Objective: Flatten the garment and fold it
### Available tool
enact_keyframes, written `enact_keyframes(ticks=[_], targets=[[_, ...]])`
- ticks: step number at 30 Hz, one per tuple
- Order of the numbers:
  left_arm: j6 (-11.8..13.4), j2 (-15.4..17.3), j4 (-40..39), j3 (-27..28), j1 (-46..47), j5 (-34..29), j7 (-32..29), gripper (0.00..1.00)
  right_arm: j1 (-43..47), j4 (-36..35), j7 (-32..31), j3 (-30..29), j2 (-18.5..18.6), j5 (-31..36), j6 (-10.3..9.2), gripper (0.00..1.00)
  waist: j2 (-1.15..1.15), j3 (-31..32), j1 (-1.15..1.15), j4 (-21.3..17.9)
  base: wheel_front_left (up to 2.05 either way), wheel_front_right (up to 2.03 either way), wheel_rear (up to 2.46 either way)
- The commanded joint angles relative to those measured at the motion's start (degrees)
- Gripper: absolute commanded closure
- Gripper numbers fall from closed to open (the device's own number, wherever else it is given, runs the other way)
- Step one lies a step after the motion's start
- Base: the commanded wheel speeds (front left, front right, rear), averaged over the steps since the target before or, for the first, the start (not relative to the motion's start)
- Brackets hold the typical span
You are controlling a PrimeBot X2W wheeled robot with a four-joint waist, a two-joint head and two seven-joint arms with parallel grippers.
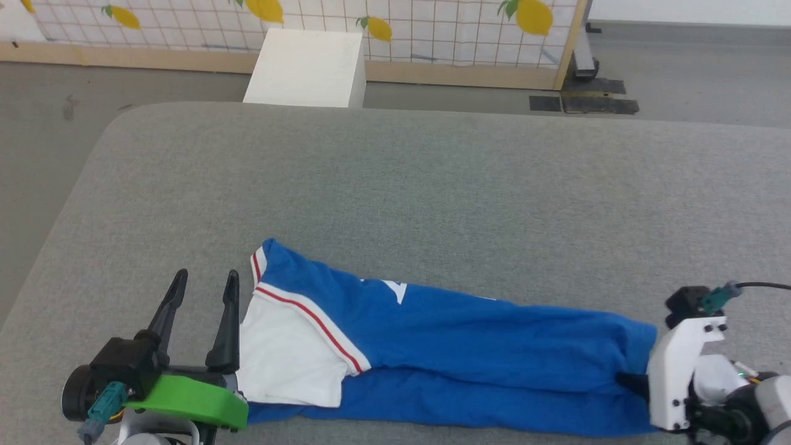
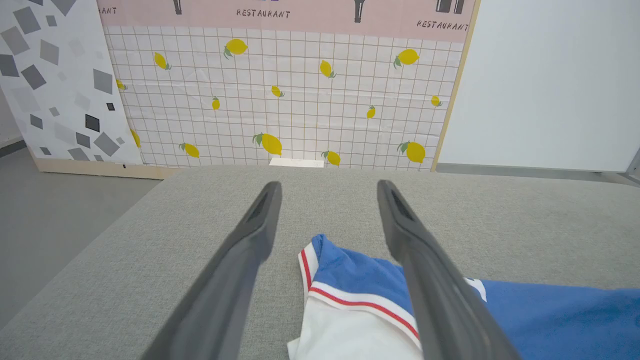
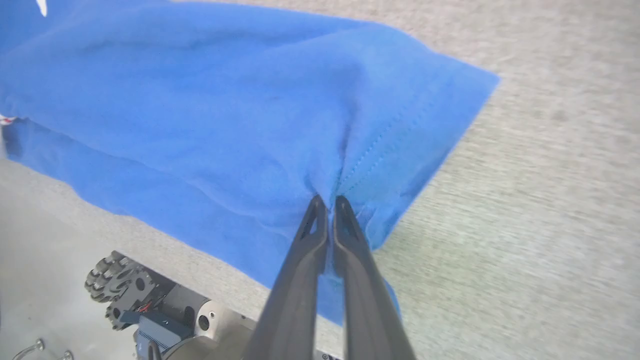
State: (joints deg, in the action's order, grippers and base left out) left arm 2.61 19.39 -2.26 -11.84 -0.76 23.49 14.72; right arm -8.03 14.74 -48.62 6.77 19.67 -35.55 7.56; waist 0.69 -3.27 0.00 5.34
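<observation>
- Now the garment [image 1: 463,334] lies drawn out in a long band along the near edge of the grey desk [image 1: 395,173]. Its blue body runs toward the robot's right.
- Its white sleeve panel [image 1: 284,355], edged in thin red stripes, lies at the left end.
- The right claw [image 3: 330,200] is pinched tight on the garment's right end, and the blue cloth puckers into a crease at its fingertips.
- The left claw [image 1: 207,273] stands spread wide with nothing in it, just beside the white sleeve panel.
- Beyond the desk, a white box [image 1: 306,68] stands on the floor [image 1: 37,123] before a lemon-print panel [image 1: 432,31].
</observation>
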Motion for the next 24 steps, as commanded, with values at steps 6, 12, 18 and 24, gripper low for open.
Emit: enact_keyframes(ticks=[6, 12, 18, 24], targets=[[0.98, -0.25, -0.57, 0.11, -1.48, -0.65, 0.28, 0.00, -0.34, -1.20, -0.59, -3.61, 4.68, -0.25, -0.08, 1.00, -0.69, 1.18, 0.00, -1.92, 0.00, 0.00, 0.00], [1.11, -0.27, -0.44, 0.08, -2.24, -0.29, 0.28, 0.00, 1.62, -1.08, -1.58, -10.93, 8.45, 0.90, -0.08, 1.00, -0.69, 1.42, 0.00, -3.56, 0.00, 0.00, 0.00], [1.16, -0.31, -0.50, 0.02, -2.09, -0.23, 0.28, 0.00, 3.13, -3.23, -3.43, -17.34, 10.11, 1.91, -0.08, 1.00, -0.69, 1.02, 0.00, -4.70, 0.00, 0.00, 0.00], [1.14, -0.41, -0.42, 0.00, -1.93, -0.12, 0.28, 0.00, 1.64, -8.73, -7.45, -19.42, 5.60, -1.45, -0.08, 1.00, -0.69, 0.73, 0.00, -5.30, 0.00, 0.00, 0.00]])
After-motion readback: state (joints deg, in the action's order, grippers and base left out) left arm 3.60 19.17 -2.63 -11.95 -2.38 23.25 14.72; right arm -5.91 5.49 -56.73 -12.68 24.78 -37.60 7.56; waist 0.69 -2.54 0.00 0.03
